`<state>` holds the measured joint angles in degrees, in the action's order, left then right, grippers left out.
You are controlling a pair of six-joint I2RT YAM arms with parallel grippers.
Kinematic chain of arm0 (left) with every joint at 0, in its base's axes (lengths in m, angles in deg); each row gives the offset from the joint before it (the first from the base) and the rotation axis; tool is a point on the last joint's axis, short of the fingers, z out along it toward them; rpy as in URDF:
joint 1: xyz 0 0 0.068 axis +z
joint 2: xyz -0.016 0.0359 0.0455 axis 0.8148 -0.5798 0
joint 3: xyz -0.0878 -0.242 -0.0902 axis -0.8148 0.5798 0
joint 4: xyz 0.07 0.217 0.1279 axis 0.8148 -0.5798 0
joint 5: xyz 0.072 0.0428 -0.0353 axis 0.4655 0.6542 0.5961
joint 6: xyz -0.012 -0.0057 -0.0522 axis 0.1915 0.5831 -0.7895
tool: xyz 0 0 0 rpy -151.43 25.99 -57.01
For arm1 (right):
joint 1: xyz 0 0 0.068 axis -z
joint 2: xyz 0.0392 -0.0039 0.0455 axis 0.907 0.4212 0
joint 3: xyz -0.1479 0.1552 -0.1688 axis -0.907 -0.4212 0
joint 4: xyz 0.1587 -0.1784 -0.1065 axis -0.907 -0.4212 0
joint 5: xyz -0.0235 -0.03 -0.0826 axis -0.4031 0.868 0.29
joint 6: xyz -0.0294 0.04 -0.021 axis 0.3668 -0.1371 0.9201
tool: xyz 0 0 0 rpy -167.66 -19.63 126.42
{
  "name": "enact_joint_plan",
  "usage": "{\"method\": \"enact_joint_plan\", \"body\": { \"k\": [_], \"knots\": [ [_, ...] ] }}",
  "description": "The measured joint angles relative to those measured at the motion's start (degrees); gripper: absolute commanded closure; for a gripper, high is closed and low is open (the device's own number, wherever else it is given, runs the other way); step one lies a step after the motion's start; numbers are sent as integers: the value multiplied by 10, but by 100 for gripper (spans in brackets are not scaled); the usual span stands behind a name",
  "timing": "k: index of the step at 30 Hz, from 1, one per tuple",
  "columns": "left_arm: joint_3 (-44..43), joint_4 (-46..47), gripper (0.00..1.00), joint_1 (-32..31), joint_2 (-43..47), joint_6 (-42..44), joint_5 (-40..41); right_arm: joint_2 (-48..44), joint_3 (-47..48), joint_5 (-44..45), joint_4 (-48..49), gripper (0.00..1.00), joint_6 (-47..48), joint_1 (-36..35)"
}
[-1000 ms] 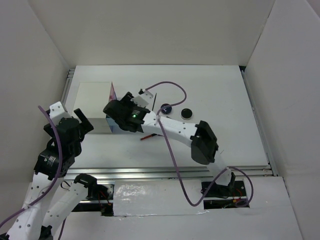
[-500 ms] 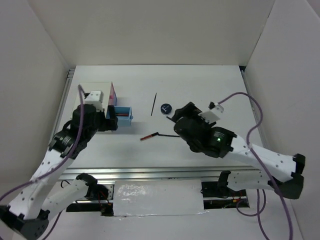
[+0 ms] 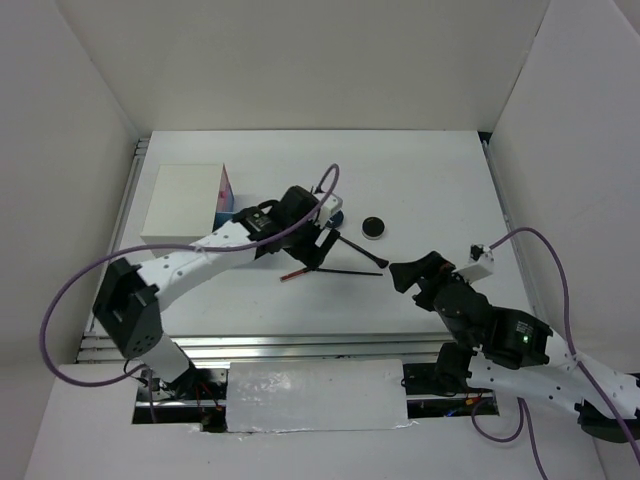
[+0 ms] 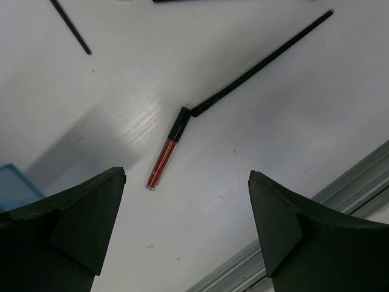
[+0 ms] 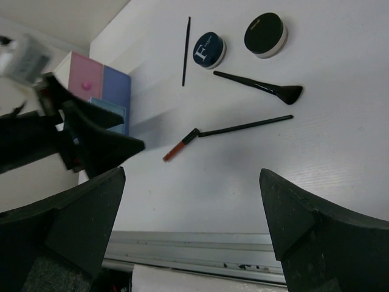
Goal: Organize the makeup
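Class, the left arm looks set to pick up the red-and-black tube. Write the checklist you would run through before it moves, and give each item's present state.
1. Jaws of the left tool open and empty: ok, they stand wide apart.
2. Aim at the red-and-black tube: ok, it lies under the gap between the jaws.
3. Tube free of neighbours: not ok, its black cap appears to touch the end of the thin black brush.
4. Path clear of the right tool: ok, it is open and well apart from tube and brush.
5. Room in the blue drawer: cannot tell, its inside is hidden.
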<state>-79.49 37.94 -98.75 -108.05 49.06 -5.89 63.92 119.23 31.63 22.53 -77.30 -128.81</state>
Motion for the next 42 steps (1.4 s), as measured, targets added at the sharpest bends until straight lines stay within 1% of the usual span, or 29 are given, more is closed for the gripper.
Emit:
{"method": "enact_joint_plan", "body": {
  "k": [1,3,7,11,14,20,22,24,30,31,36,42],
  "knots": [
    [4,5,7,-3,-24,3,-3,-4,0,-6,-6,0,5,0],
    [11,7,10,-7,-65,8,-4,-15,0,-16,-19,0,14,0],
    [16,11,11,-10,-120,14,2,-53,-3,-35,-31,0,33,0],
    [16,28,12,-11,-138,15,9,-107,-23,-53,-33,0,52,0],
    [16,40,13,-11,-151,15,15,-130,-31,-62,-34,0,60,0],
    [16,57,17,-6,-198,16,15,-136,-33,-72,-35,0,73,0],
    [21,64,17,-4,-207,16,15,-136,-33,-76,-35,0,77,0],
    [30,70,19,-1,-209,15,15,-136,-33,-79,-34,0,81,0],
    [45,89,30,7,-209,12,8,-122,-33,-83,-31,0,88,0],
    [48,96,34,9,-208,12,6,-118,-33,-83,-29,0,89,0],
    [55,111,51,10,-205,9,6,-105,-33,-85,-22,0,89,0],
    [59,118,54,10,-205,-2,8,-101,-33,-89,-16,0,89,0]
  ]
}}
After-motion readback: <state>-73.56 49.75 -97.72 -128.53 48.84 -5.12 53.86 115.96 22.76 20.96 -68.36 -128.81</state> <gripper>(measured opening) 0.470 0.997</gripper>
